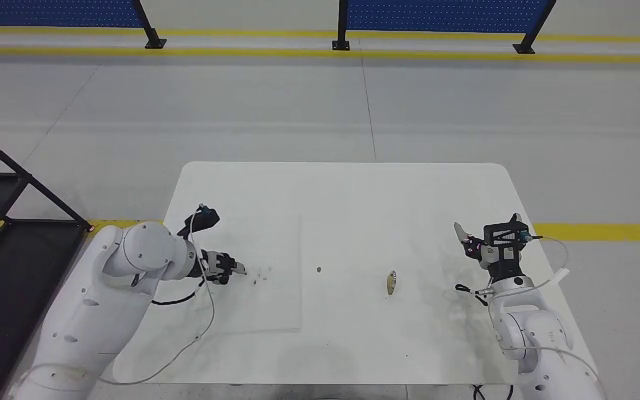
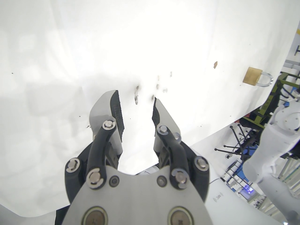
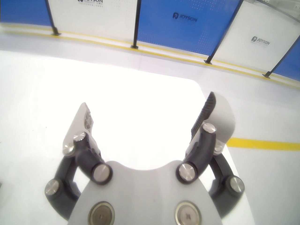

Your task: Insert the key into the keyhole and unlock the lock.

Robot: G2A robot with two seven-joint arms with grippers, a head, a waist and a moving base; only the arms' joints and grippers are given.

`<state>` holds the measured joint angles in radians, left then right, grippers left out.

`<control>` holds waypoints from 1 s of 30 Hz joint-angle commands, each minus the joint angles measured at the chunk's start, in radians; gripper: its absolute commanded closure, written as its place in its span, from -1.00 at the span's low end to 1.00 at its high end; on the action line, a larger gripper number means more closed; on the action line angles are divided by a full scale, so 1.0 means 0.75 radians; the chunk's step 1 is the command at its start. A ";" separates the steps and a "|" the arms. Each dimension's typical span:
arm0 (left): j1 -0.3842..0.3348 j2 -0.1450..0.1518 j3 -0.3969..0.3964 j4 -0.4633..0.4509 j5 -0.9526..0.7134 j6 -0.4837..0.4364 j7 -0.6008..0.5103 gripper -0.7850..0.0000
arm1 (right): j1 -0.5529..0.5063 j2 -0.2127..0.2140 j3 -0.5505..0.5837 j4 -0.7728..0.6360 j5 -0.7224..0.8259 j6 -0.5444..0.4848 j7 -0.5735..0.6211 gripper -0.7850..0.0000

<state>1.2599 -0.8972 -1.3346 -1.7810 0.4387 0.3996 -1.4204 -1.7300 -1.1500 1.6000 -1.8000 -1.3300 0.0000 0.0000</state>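
Item 1. Left hand [image 1: 236, 268] [image 2: 136, 95]: low over the left part of the counter [image 1: 420, 200], above a white sheet [image 1: 270, 230] that covers that part. Released, ribbed fingers [image 2: 117, 111] parted, nothing between them.

Item 2. Key [image 1: 247, 270] [image 2: 136, 94]: slim silvery piece lying flat on the sheet just ahead of the left hand's fingertips, in line with the gap between them and not touched. Glare washes out its detail.

Item 3. Small silvery bits [image 2: 161, 87]: a loose cluster just beside the key, on the side towards the lock. Too washed out to identify.

Item 4. Dark spot [image 1: 318, 269] [image 2: 215, 64]: a small mark on the counter near its middle, between the key and the lock.

Item 5. Lock [image 1: 391, 283] [image 2: 254, 77]: brass-bodied padlock with a silver shackle, lying flat on the counter right of centre, well apart from the key and from both hands. The shackle looks closed.

Item 6. Right hand [image 1: 487, 230] [image 3: 147, 100]: over the counter's right edge. Released, fingers spread wide, grasping nothing.

Item 7. Blue fence panels [image 1: 440, 12] [image 3: 187, 12]: on black posts along a yellow floor line [image 1: 300, 50], beyond the counter's far side.
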 commanded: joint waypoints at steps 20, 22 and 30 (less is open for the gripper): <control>-0.073 0.013 0.099 0.054 -0.010 0.023 0.023 0.55 | 0.000 0.000 0.000 0.000 0.000 0.000 0.000 -1.00; -0.077 0.015 0.103 0.057 -0.009 0.024 0.024 0.59 | 0.000 0.000 0.000 0.000 0.000 0.000 0.000 -1.00; -0.086 0.020 0.117 0.069 -0.018 0.027 0.027 0.80 | 0.000 0.000 0.000 0.000 0.000 0.000 0.000 -1.00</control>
<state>1.1957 -0.8823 -1.2480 -1.7298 0.4268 0.4194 -1.4007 -1.7300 -1.1500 1.6000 -1.8000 -1.3300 0.0000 0.0000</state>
